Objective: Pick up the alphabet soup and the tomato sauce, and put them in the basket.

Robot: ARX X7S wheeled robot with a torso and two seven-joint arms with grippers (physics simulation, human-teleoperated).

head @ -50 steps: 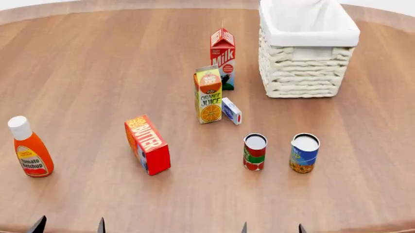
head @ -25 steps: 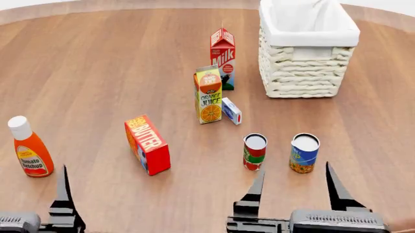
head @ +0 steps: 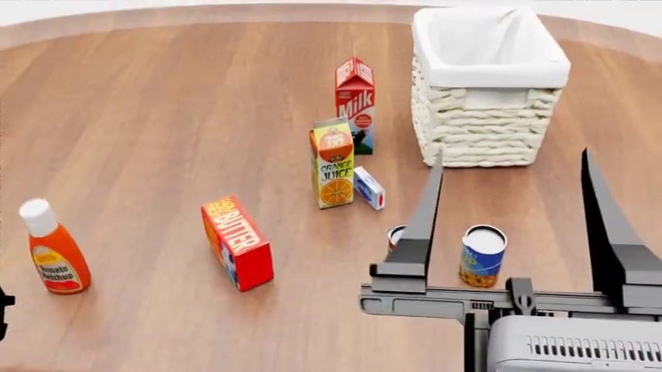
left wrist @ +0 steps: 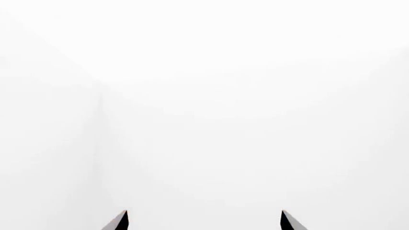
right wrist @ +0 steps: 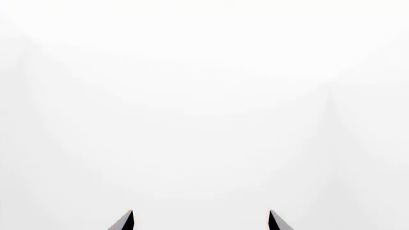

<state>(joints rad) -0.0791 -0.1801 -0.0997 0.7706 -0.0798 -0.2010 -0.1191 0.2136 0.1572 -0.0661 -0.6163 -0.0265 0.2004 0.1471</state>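
The alphabet soup (head: 483, 256), a blue and yellow can, stands on the wooden table (head: 155, 124) at the front right. The tomato sauce (head: 395, 234) stands to its left, mostly hidden behind a finger of my right gripper. The basket (head: 481, 132) stands at the back right. My right gripper (head: 512, 155) is raised in front of the head camera, open and empty, its fingers framing the soup can in the picture. My left gripper (left wrist: 204, 220) is open and empty; in the head view only a dark bit shows at the left edge. Both wrist views show only blank white beyond the right gripper (right wrist: 200, 220) and the left one.
A milk carton (head: 355, 101), an orange juice carton (head: 333, 163) and a small white and blue box (head: 370, 188) stand left of the basket. A red butter box (head: 238, 242) stands at centre left. An orange ketchup bottle (head: 54, 248) stands at far left.
My right gripper has risen high in the head view and now covers most of the tomato sauce. My left gripper has moved out to the left edge. The view has tilted slightly.
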